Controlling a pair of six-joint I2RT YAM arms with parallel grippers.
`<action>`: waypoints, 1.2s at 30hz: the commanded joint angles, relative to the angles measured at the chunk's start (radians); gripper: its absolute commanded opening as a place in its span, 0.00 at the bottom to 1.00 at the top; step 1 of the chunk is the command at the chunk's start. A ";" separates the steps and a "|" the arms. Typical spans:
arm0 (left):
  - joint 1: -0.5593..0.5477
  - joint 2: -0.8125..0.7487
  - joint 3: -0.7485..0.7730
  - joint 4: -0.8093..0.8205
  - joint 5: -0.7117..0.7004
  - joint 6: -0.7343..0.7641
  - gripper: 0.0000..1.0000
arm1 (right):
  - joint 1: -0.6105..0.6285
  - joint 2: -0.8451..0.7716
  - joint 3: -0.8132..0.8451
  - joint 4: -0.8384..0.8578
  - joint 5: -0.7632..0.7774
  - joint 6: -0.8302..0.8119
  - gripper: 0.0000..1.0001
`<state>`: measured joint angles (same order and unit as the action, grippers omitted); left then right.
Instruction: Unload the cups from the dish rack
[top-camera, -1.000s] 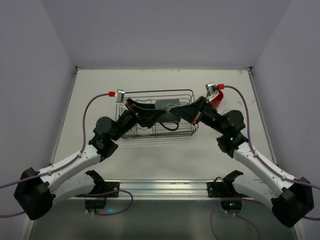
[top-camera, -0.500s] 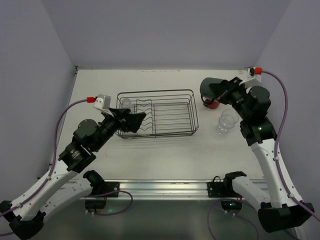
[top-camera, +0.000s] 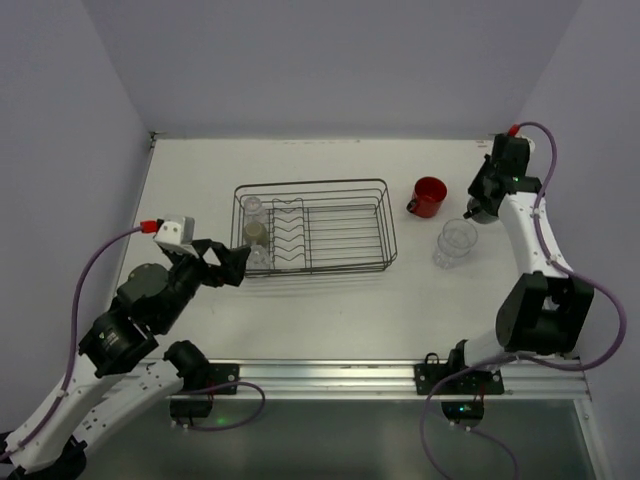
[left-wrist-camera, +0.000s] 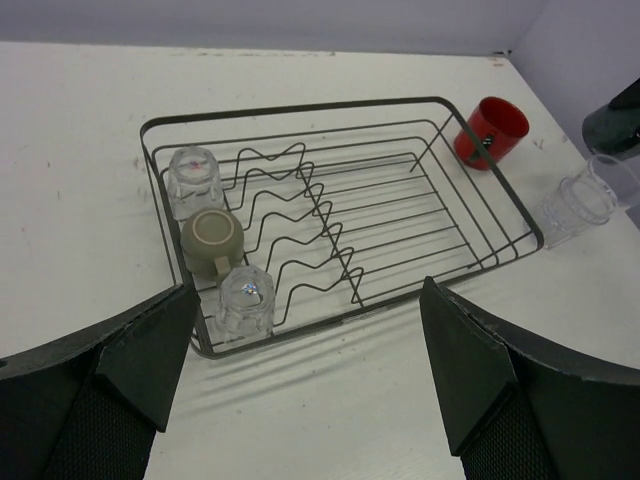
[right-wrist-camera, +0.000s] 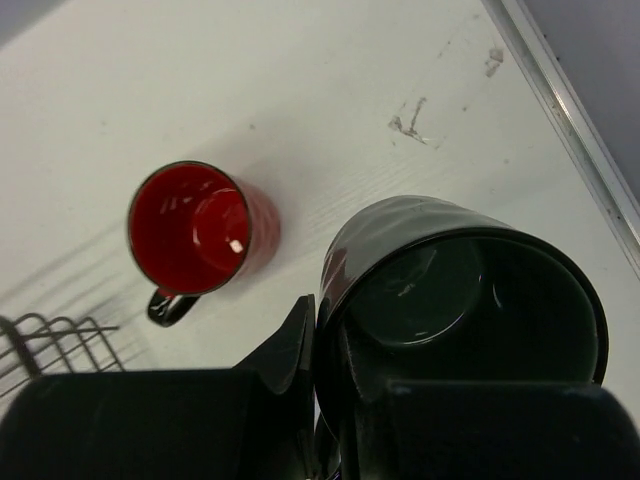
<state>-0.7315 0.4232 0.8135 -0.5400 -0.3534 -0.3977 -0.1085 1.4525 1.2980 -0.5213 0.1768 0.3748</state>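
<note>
The left hand (top-camera: 226, 264) hung over the counter (top-camera: 330, 300) just off the near-left corner of the dish rack (top-camera: 345, 228). Its two dark fingers (left-wrist-camera: 135, 365) were spread wide with nothing between them. The rack sat in the middle of the counter, its long side running left to right. Three cups lay close together in a row along its left end: the far clear glass (left-wrist-camera: 192, 180) at the far corner, the olive-tan cup (left-wrist-camera: 212, 241) in the middle, and the near clear glass (left-wrist-camera: 245, 301) at the near corner. The wavy dividers (left-wrist-camera: 300, 215) ran just to the right of them.

Right of the rack, apart from its far-right corner, the red mug (top-camera: 430, 196) stood upright on the counter, mouth up, handle pointing back toward the rack. Nearer the arms and slightly further right sat the lone clear glass (top-camera: 455, 243), apart from both the mug and the rack.

At the far right, near the edge rail (right-wrist-camera: 560, 110), the right hand (right-wrist-camera: 318, 345) was closed narrow on the wall of the dark grey-green mug (right-wrist-camera: 470, 290), one finger outside the rim and the other inside. The mug's mouth faced the wrist camera, and it was near the red mug but not touching it. Whether its base rested on the counter could not be told
</note>
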 joint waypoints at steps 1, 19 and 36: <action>-0.003 0.048 -0.019 -0.006 0.002 0.068 1.00 | -0.014 0.086 0.104 0.030 0.017 -0.077 0.00; 0.006 0.106 -0.093 0.060 0.028 0.088 1.00 | -0.019 0.520 0.354 -0.023 -0.042 -0.085 0.05; 0.007 0.368 0.006 0.018 -0.062 -0.009 1.00 | -0.010 0.186 0.239 0.061 -0.210 0.021 0.86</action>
<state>-0.7269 0.7353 0.7654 -0.5259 -0.3862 -0.3759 -0.1246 1.8080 1.5639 -0.5320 0.0566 0.3584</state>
